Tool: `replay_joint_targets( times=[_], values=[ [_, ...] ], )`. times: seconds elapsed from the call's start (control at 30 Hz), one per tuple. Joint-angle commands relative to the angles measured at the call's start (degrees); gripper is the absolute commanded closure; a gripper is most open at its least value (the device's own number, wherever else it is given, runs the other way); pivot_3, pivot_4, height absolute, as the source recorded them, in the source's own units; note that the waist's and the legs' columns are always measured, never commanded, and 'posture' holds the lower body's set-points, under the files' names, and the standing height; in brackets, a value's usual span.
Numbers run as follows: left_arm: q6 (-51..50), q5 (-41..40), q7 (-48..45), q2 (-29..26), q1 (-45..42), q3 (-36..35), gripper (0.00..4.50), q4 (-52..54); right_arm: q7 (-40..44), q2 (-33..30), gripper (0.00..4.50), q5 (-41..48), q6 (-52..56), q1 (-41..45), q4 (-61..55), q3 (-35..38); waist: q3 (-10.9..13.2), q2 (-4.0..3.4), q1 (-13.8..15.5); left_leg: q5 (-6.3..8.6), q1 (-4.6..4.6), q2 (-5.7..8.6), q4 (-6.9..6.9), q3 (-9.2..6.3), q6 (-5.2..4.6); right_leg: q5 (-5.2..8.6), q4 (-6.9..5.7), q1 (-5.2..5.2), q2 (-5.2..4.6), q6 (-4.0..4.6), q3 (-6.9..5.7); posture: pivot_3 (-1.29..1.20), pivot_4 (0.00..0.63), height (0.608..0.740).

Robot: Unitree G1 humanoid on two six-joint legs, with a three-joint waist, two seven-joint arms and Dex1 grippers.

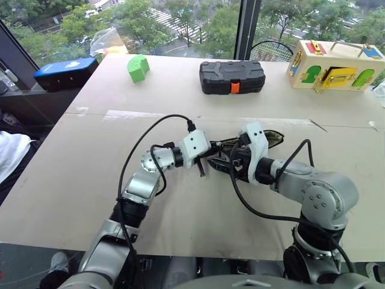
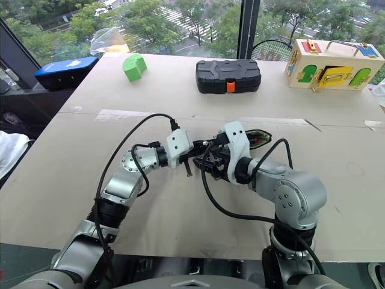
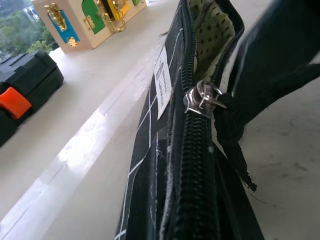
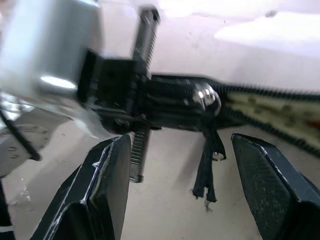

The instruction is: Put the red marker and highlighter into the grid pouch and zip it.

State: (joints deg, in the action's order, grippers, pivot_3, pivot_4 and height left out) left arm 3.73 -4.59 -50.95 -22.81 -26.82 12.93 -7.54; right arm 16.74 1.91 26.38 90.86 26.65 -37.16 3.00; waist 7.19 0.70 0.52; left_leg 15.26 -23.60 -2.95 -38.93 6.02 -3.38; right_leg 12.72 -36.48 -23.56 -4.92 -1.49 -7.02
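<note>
Pouch mid-table: the grid pouch (image 3: 150, 125), long axis running across between both arms, left gripper (image 4: 125, 107) clamped on its closed end. Right gripper (image 4: 175, 192), jaws wide and empty, straddles the pull cord (image 4: 206, 165) dangling just ahead.

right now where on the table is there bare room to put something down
Free: the wide near-left tabletop beside the left arm, and the strip between the green block and black case. Crowded: the middle, where both end effectors meet at the grid pouch, and the far right by the wooden latch box.
</note>
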Motion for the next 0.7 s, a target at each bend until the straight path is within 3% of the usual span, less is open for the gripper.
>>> replay_joint_targets(
  times=[0.03,0.13,0.47,0.57,0.63,0.7],
  values=[
    [-0.3,-0.75,0.34,-0.01,-0.73,-0.75,4.5,3.38,-0.86,0.77,1.3,0.08,-3.23,1.31,0.92,-0.53,0.0,0.0,-0.14,0.0,0.0,0.0,0.0,0.0,0.0,0.0,0.0,0.0,0.0,0.0,0.0,0.0,0.15,0.74],
    [-0.63,-0.55,0.52,-0.03,-0.63,-0.69,4.5,3.87,-0.83,0.61,2.09,0.55,-4.79,1.62,2.09,-0.88,0.01,-0.01,-0.26,0.0,0.01,-0.02,0.01,-0.01,0.0,0.0,-0.01,0.0,0.02,0.0,-0.01,0.0,0.15,0.74],
    [-1.19,-0.22,1.06,-0.84,0.76,-0.19,4.5,5.68,-0.84,-0.22,2.09,1.33,-7.91,2.43,3.54,-1.11,0.01,-0.02,-1.15,0.0,0.01,-0.04,0.06,-0.03,0.0,0.0,-0.01,0.0,0.01,0.0,-0.02,0.0,0.15,0.74],
    [-1.11,-0.18,1.12,-0.95,1.0,-0.13,4.5,5.73,-0.91,-0.19,2.76,1.76,-8.01,2.64,3.81,-0.7,0.02,-0.02,-1.2,0.0,0.01,-0.04,0.07,-0.03,0.0,0.0,0.0,-0.01,0.01,0.0,-0.02,0.0,0.15,0.74],
    [-0.98,-0.1,1.14,-1.03,1.09,-0.11,4.5,5.66,-1.05,-0.2,3.72,2.02,-8.07,2.68,3.8,-0.43,0.01,-0.02,-1.19,0.0,0.01,-0.04,0.08,-0.03,0.0,0.01,0.0,-0.01,0.02,0.0,-0.03,0.0,0.15,0.74],
    [-0.69,0.24,1.29,-1.09,1.06,-0.12,4.5,5.3,-1.14,-0.29,4.37,2.3,-8.01,2.58,3.56,-0.24,0.02,-0.02,-1.17,0.0,0.01,-0.05,0.08,-0.03,0.0,0.01,0.01,-0.01,0.01,0.0,-0.02,0.0,0.15,0.74]
  ],
)
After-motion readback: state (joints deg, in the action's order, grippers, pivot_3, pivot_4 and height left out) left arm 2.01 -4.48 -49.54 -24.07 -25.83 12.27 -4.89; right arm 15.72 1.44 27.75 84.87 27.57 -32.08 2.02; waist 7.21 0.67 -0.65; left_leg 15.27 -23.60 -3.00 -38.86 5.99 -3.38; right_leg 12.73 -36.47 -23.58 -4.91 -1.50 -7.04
